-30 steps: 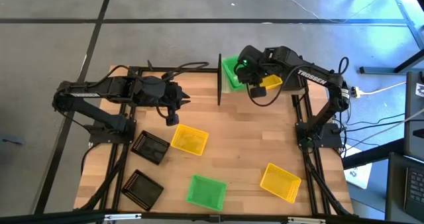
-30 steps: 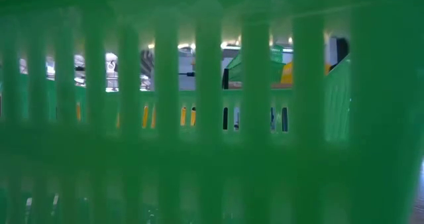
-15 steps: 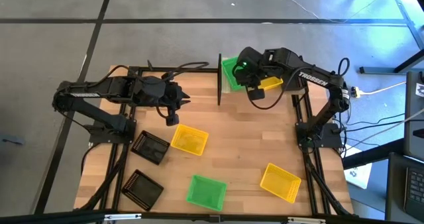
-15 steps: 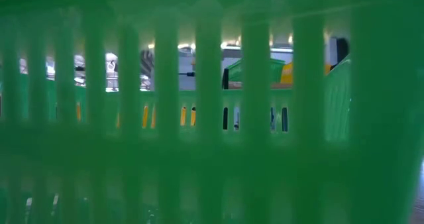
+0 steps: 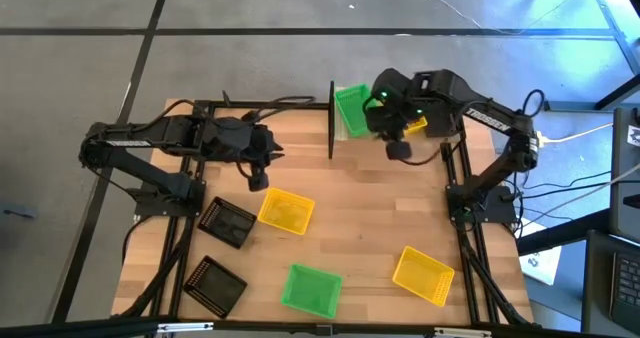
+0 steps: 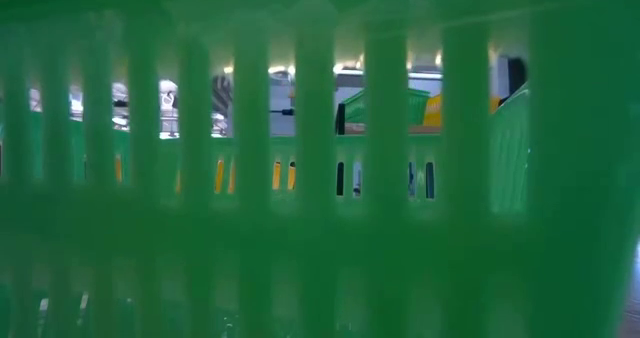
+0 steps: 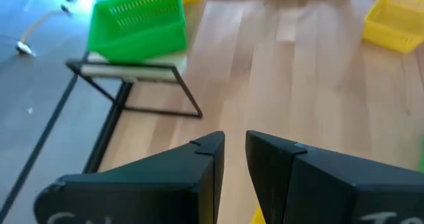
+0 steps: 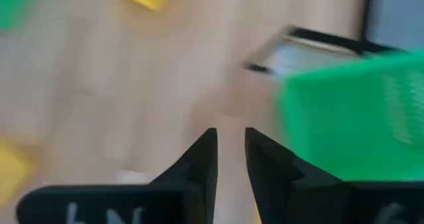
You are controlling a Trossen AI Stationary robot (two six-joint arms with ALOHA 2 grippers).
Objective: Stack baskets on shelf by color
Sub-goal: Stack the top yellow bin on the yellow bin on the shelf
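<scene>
A green basket [image 5: 350, 109] and a yellow basket [image 5: 416, 125] stand on the shelf [image 7: 132, 59] at the table's far edge; in the left wrist view the green basket [image 7: 139, 22] rests by its bottom on the pale board. On the tabletop lie two yellow baskets [image 5: 286, 210] [image 5: 423, 275], a green one [image 5: 311, 289] and two black ones [image 5: 227, 222] [image 5: 215, 283]. My right gripper [image 5: 398, 150] hangs just near of the shelf with its fingers close together, holding nothing. My left gripper [image 5: 258, 181] hovers slightly open above the table's left part.
In the low view the mesh wall of a green basket [image 6: 300, 228] fills the picture; through its slots the shelf's green basket [image 6: 385, 106] and yellow basket [image 6: 445, 108] show. A black shelf post [image 5: 331, 118] stands left of the shelf's green basket. Bare wood lies in the table's middle [image 5: 370, 218].
My right gripper has drawn back from over the shelf's yellow basket toward the table's near edge, and the arm has swung right with it. In the low view the green basket on the shelf has gone from tipped to level.
</scene>
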